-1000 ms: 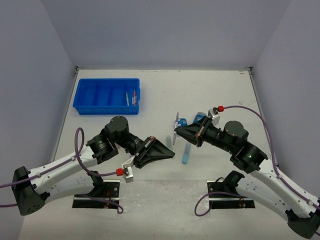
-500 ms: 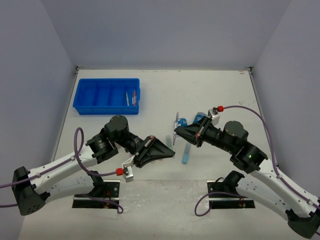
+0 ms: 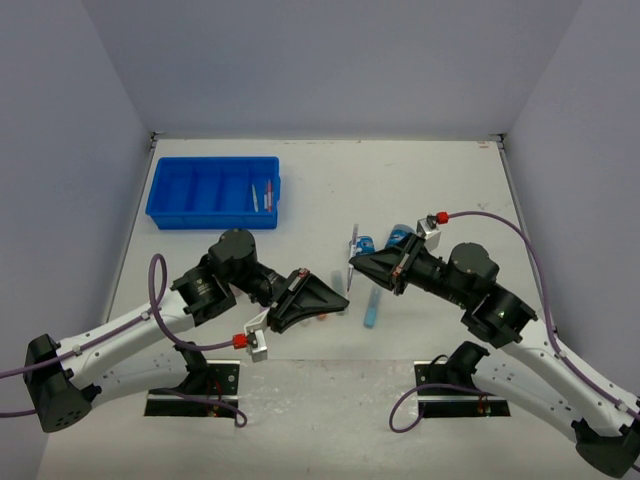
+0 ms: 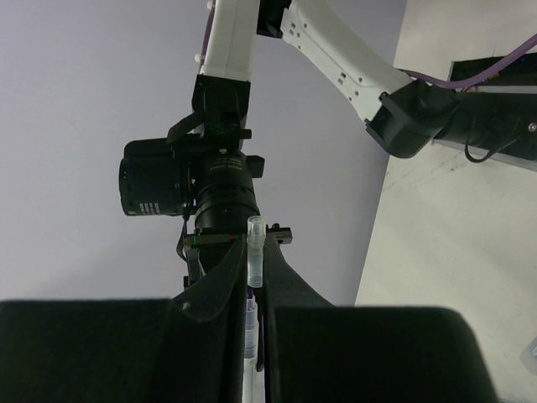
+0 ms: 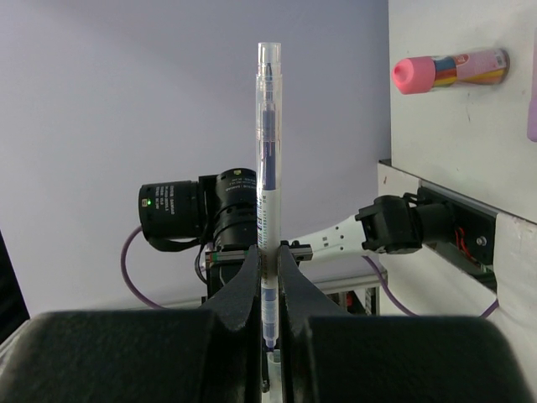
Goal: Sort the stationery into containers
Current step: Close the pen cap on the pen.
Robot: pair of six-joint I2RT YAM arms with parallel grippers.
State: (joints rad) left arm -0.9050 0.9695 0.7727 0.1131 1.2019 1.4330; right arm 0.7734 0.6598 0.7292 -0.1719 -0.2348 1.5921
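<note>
While right gripper (image 3: 351, 263) stays clamped on pen (image 5: 267, 168), left gripper (image 3: 345, 299) — clamped on second pen (image 4: 255, 252) — has stayed still.

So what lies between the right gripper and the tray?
Nothing: in the top view, bare table runs from the right gripper, shut on a pen, to the tray.

White desk (image 3: 400, 180). A blue divided tray (image 3: 210, 217) is set at the far left. Near the centre a blue marker stick (image 3: 372, 308) is laid flat. Just beyond it, a small blue tub (image 3: 365, 243) and a second tub (image 3: 400, 237) are seen, partly hidden. A pink-capped bottle (image 5: 449, 70) is laid on its side. Black base plates (image 3: 228, 373) are fixed at the near edge.
</note>
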